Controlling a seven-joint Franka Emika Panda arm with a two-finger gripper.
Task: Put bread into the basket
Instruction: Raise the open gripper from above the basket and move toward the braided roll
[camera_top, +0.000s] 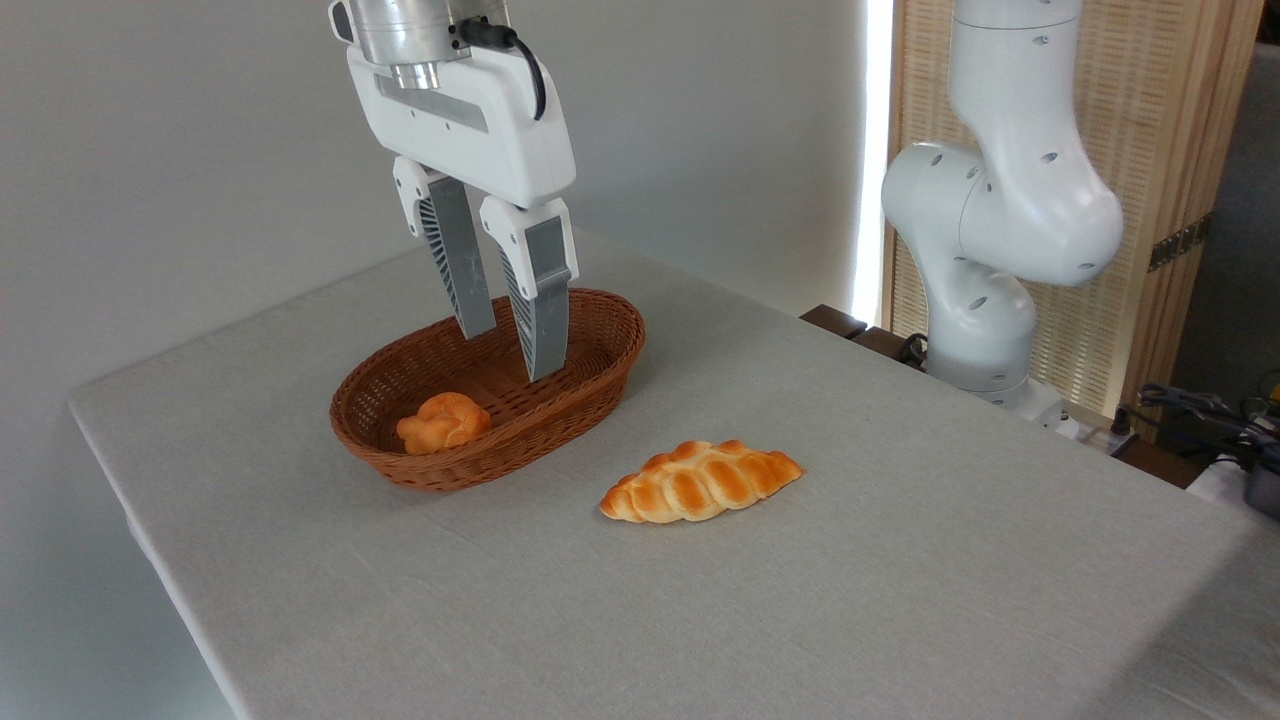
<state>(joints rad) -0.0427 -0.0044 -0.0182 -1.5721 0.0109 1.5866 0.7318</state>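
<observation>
White gripper (512, 355) hangs over basket (400, 470) (jaws apart, pointing down).

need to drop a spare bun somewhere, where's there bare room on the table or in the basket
Bare table in front of the bread and right of it. In the basket, the far half is bare but sits under the open pincer; the near end holds the small bun.

Woven wicker basket (600, 345); glossy bread (701, 481) (paler creases); matt cloth table (900, 560).
</observation>
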